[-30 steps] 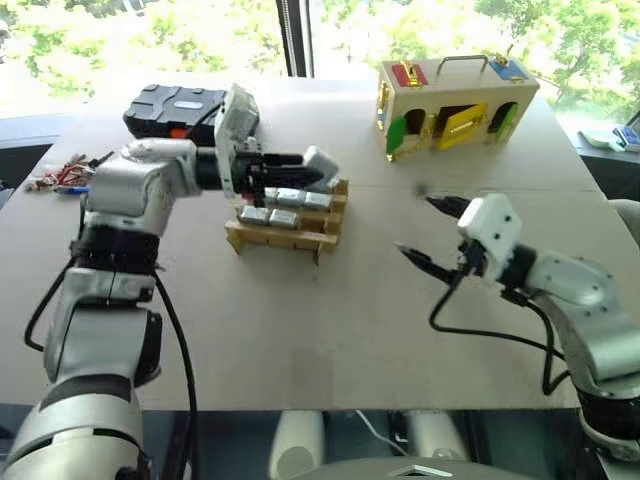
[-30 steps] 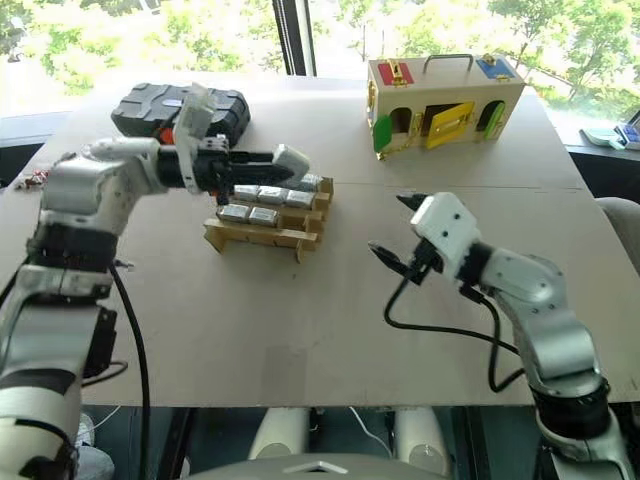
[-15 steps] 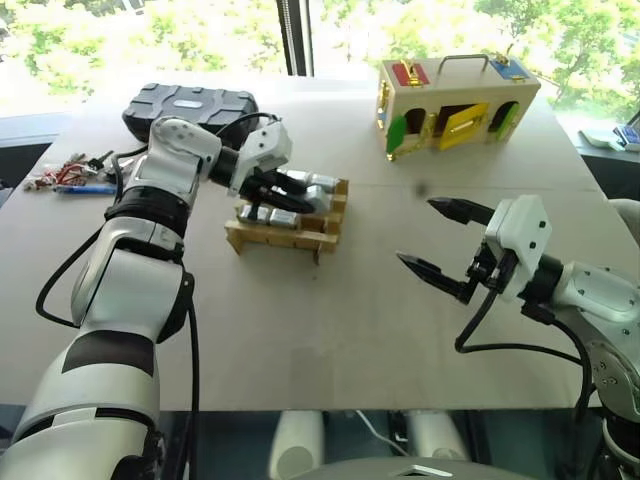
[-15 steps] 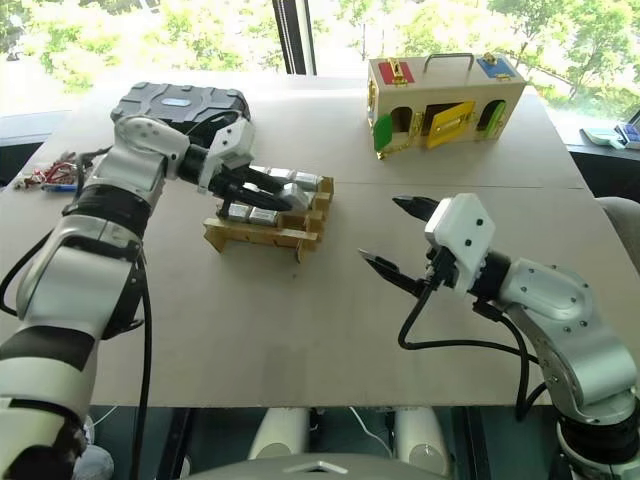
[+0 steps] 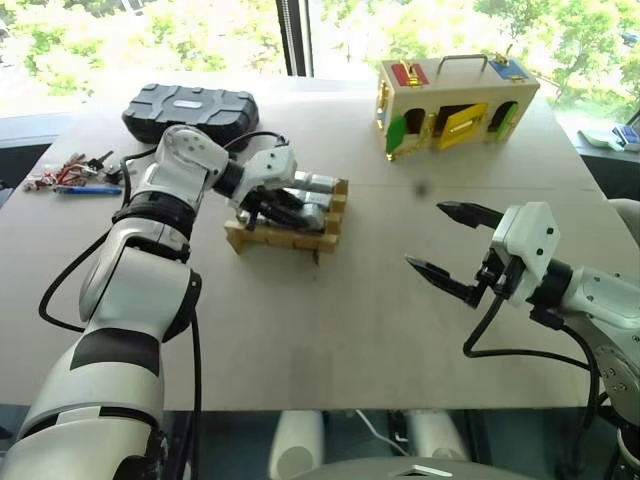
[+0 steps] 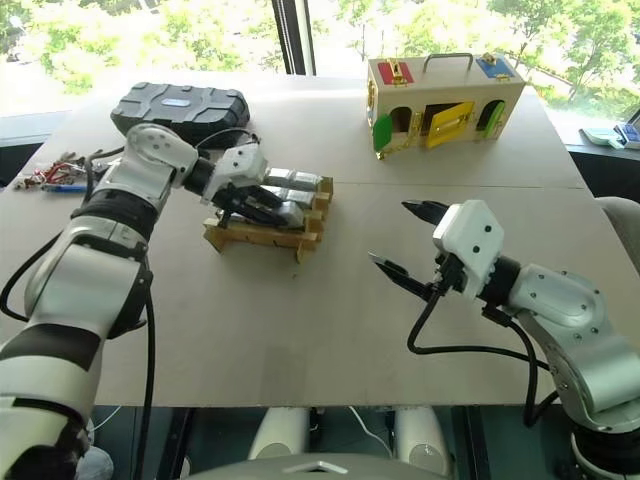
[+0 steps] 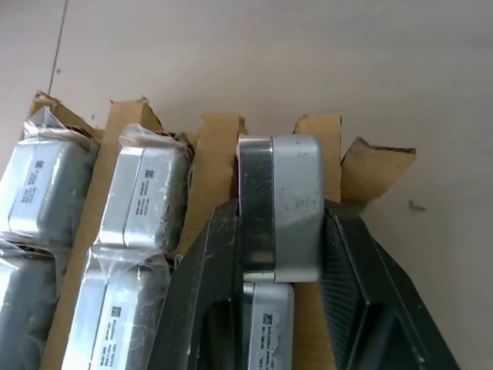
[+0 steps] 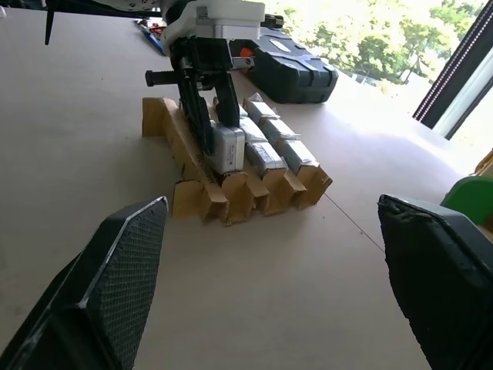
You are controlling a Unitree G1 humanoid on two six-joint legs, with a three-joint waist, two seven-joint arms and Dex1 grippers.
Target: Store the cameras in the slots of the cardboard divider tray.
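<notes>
The cardboard divider tray (image 5: pixel 283 237) sits left of the table's middle, with several silver-grey cameras (image 5: pixel 318 184) lying in its slots. My left gripper (image 5: pixel 288 206) tilts down over the tray's right side and is shut on one camera (image 7: pixel 282 206). That camera stands between two cardboard dividers, just past a wrapped camera (image 7: pixel 267 333). Whether it rests on the slot floor I cannot tell. In the right wrist view the held camera (image 8: pixel 229 148) stands upright in the tray (image 8: pixel 192 202). My right gripper (image 5: pixel 425 236) hovers open and empty to the tray's right.
A black case (image 5: pixel 190 105) lies behind the tray at the far left. A wooden box with coloured doors (image 5: pixel 455 95) stands at the far right. A bunch of keys (image 5: pixel 70 172) lies at the table's left edge.
My left gripper has dropped and tipped downward, bringing its camera from above the tray down between the dividers. My right gripper stays open and has drawn back slightly.
</notes>
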